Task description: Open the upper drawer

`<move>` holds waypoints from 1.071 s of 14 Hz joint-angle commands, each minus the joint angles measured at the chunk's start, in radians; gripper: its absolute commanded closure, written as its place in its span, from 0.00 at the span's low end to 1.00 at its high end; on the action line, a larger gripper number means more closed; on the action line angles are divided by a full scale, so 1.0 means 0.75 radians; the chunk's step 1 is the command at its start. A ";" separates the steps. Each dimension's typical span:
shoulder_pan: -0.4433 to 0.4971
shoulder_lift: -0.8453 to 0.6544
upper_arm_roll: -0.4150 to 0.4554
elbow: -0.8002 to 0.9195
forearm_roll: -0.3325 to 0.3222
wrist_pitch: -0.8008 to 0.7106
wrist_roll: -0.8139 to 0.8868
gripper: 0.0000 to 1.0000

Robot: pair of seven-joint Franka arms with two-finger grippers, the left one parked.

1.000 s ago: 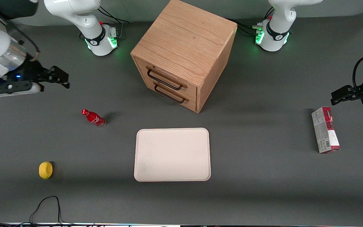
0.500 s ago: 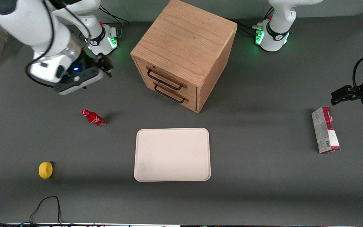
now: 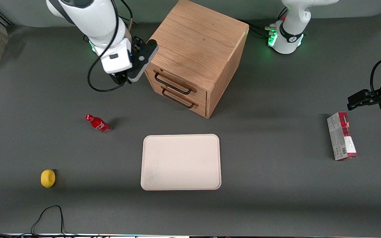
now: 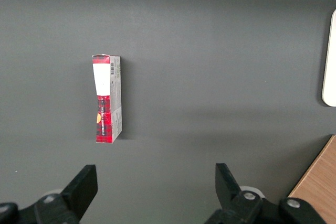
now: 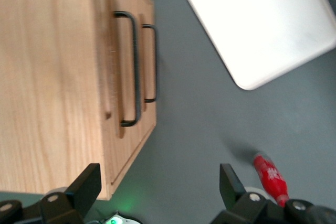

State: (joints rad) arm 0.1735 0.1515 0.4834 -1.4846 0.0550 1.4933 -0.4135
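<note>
1. Upper drawer (image 3: 177,80): you find it as the higher of 2 fronts on the oak cabinet (image 3: 195,39), which stands near the middle of the table's edge farthest from the front camera. It sits flush and closed, its black bar handle (image 3: 172,84) untouched.
2. Your gripper (image 3: 119,79) hangs beside the cabinet's corner toward the working arm's end, above the table and clear of the wood.
3. Its fingers (image 5: 86,184) are spread wide and hold nothing, as the right wrist view shows.
4. You are in the approach step, by my reading; no pull has begun.
5. Next, you likely need to bring the gripper in front of the drawer and straddle the upper handle, not the lower handle (image 3: 179,99) just beneath it.
6. Keep clear of the red bottle (image 3: 98,124), nearer the front camera.
</note>
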 commanded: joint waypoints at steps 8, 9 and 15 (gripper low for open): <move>-0.029 0.203 -0.002 -0.056 0.188 0.140 -0.234 0.00; -0.027 0.213 -0.002 -0.072 0.186 0.181 -0.234 0.00; -0.019 0.230 0.002 -0.211 0.186 0.357 -0.234 0.00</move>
State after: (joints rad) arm 0.1599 0.3350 0.4818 -1.5969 0.1650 1.7214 -0.5638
